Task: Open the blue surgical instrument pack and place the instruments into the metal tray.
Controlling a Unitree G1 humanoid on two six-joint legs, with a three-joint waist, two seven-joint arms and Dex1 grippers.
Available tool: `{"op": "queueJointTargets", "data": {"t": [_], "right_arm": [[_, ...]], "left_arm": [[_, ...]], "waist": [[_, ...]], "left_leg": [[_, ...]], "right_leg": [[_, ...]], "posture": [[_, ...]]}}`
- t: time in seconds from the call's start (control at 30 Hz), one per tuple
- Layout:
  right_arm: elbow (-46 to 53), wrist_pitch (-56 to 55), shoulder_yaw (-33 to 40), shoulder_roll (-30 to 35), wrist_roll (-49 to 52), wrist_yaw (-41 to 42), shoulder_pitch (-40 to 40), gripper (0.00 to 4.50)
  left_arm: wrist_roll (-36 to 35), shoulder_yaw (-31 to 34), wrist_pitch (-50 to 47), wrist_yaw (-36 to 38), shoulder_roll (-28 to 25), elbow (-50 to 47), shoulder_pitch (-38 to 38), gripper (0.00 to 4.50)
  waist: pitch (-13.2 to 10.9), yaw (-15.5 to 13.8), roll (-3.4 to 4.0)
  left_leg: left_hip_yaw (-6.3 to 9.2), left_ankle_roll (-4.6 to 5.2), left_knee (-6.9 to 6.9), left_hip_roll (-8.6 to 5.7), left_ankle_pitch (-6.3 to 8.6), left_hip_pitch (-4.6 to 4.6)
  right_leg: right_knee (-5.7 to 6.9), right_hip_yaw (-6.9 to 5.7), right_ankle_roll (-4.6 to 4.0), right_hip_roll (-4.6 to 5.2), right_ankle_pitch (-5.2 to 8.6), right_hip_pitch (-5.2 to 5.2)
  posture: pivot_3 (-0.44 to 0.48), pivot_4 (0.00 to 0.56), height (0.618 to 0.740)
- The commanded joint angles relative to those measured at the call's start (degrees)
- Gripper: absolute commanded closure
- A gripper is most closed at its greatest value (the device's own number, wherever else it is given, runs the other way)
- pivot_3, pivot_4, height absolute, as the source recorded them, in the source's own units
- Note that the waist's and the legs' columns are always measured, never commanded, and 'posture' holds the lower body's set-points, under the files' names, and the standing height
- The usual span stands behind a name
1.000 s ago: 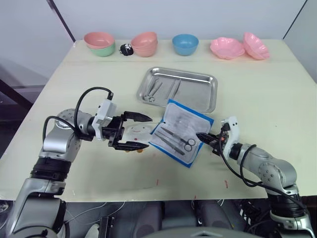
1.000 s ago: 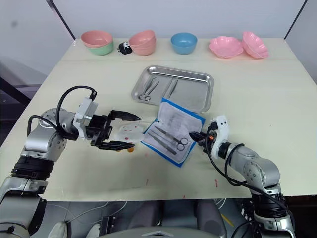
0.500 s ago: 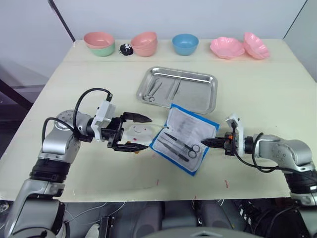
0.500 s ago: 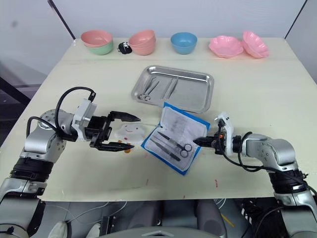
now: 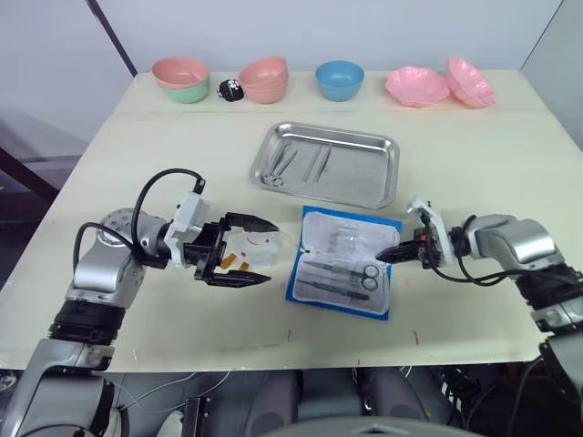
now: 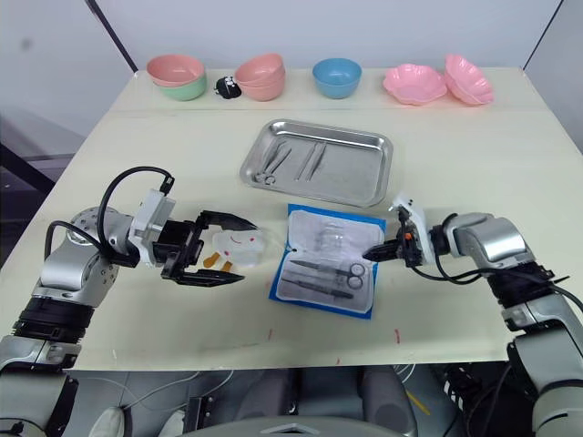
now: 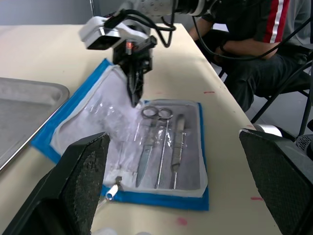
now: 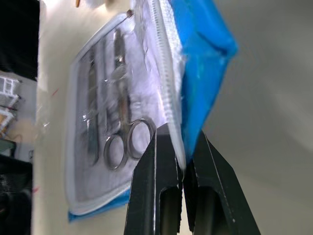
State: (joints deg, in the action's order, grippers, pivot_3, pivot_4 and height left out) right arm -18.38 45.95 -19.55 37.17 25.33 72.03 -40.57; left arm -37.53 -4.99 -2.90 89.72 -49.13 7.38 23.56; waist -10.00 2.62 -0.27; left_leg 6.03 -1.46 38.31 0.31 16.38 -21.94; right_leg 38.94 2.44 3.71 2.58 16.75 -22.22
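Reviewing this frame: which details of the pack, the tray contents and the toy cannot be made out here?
- Instruments in the metal tray: too small in the eye views to tell their types.
- White toy: partly hidden by the left tool in the eye views.
- Blue surgical instrument pack: far corner cut off by the edge of the right wrist view; the right tool is shut on its edge.

Cream table (image 5: 474, 164); pale wall (image 5: 364, 27) behind; evenly lit.

The metal tray (image 5: 328, 165) is shiny steel, the blue surgical instrument pack (image 5: 343, 261) has crinkly clear film, the table (image 5: 483, 164) matt.
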Motion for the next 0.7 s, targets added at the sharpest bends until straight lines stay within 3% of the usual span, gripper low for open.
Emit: {"op": "queueJointTargets", "data": {"t": [0.03, 0.27, 0.4, 0.53, 0.63, 0.7], "right_arm": [[-2.8, -3.2, 0.3, -1.8, -3.0, 0.1, -2.4, 4.40], [-3.7, -4.7, 2.4, -3.9, -5.2, -0.6, -2.4, 4.40], [-1.6, -4.2, 5.0, -4.1, -4.0, -0.9, -0.9, 3.24], [2.1, -5.6, 7.5, -3.5, -3.8, -1.9, 1.4, 1.32], [4.3, -8.2, 10.2, -3.2, -3.8, -3.1, 3.0, 0.13], [5.3, -9.7, 11.6, -2.8, -4.0, -3.9, 3.8, 0.05]], "left_arm": [[-0.8, 0.8, 0.9, 2.8, -0.8, -1.4, 0.4, 0.00], [-0.4, 0.8, 1.2, 2.8, -0.5, -0.8, 0.9, 0.00], [-0.1, 0.7, 1.4, 2.8, -0.1, -0.5, 0.8, 0.00], [0.0, 0.8, 1.3, 2.8, 0.2, -0.5, 0.8, 0.00], [0.0, 0.7, 1.3, 2.8, 0.3, -0.5, 0.8, 0.00], [0.1, 0.7, 1.3, 2.8, 0.4, -0.4, 0.9, 0.00]], "waist": [[0.0, 0.0, 0.00], [0.0, 0.2, 0.00], [0.0, 0.3, 0.01], [0.0, 0.2, 0.01], [0.0, 0.0, 0.01], [0.0, -0.1, 0.02]], "left_leg": [[0.00, 0.00, 0.00, 0.00, 0.00, 0.00], [0.01, 0.00, 0.00, 0.01, 0.00, 0.06], [0.02, 0.00, 0.00, 0.01, 0.00, 0.04], [0.01, -0.01, 0.00, -0.01, 0.00, 0.01], [0.00, 0.00, 0.01, -0.01, 0.00, 0.01], [0.00, 0.00, 0.01, -0.01, 0.00, 0.00]], "right_leg": [[-0.01, 0.00, 0.00, 0.00, 0.00, 0.00], [0.06, 0.00, 0.00, -0.01, 0.00, 0.00], [0.06, 0.00, -0.01, -0.01, 0.00, 0.00], [0.03, 0.00, -0.01, 0.01, 0.00, 0.00], [0.03, 0.00, -0.01, 0.02, -0.01, 0.00], [0.04, 0.00, -0.01, 0.02, -0.01, 0.00]], "posture": [[0.000, 0.150, 0.740], [0.000, 0.150, 0.740], [0.000, 0.150, 0.740], [0.000, 0.150, 0.740], [0.000, 0.150, 0.740], [0.000, 0.150, 0.740]]}}
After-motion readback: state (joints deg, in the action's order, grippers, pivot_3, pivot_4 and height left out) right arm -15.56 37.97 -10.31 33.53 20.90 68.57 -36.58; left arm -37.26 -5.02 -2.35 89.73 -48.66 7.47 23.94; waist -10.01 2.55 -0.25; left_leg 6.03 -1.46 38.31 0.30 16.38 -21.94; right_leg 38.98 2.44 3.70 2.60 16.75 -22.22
